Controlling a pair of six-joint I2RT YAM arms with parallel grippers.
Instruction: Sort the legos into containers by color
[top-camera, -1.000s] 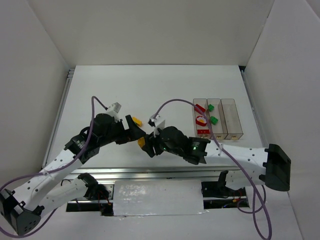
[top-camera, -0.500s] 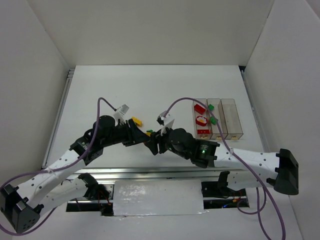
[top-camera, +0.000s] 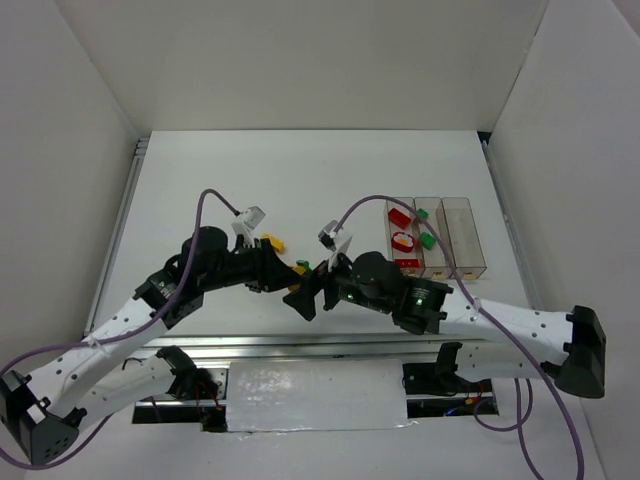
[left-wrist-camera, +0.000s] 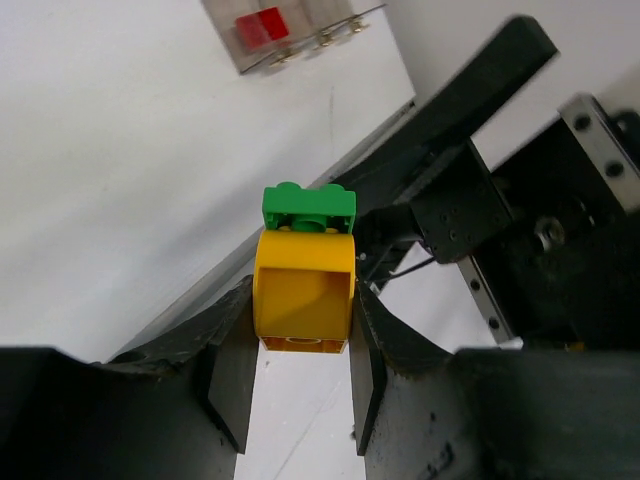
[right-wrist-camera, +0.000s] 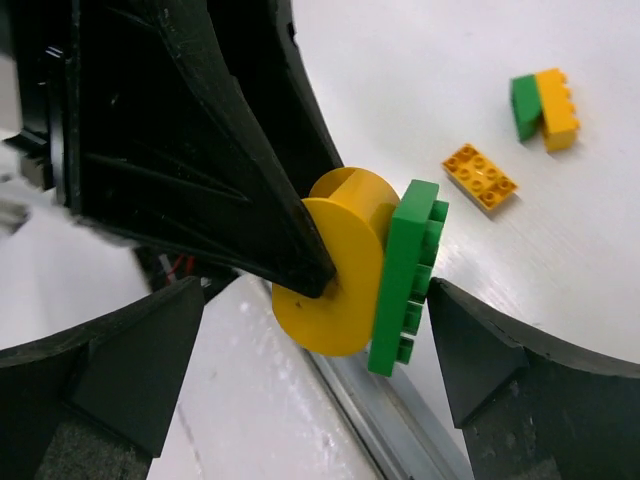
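Note:
My left gripper (left-wrist-camera: 302, 300) is shut on a yellow lego (left-wrist-camera: 303, 285) that has a green lego (left-wrist-camera: 308, 206) stuck on its far end. The pair hangs above the table's near middle (top-camera: 299, 268). My right gripper (right-wrist-camera: 310, 340) stands open around the same pair, its fingers (right-wrist-camera: 480, 350) clear of the yellow lego (right-wrist-camera: 340, 265) and the green plate (right-wrist-camera: 405, 275). The containers (top-camera: 463, 238) sit at the right. Red legos (top-camera: 402, 240) lie in the left one and green legos (top-camera: 426, 238) in the middle one.
A yellow plate (right-wrist-camera: 480, 177) and a joined green-and-yellow piece (right-wrist-camera: 545, 105) lie on the table beyond the grippers; they show as a yellow spot (top-camera: 272, 241) from above. The metal rail (top-camera: 300, 345) runs along the near edge. White walls close in the table.
The left gripper shut on the yellow and green pair that the right gripper was holding. The right gripper then opened and let go of it.

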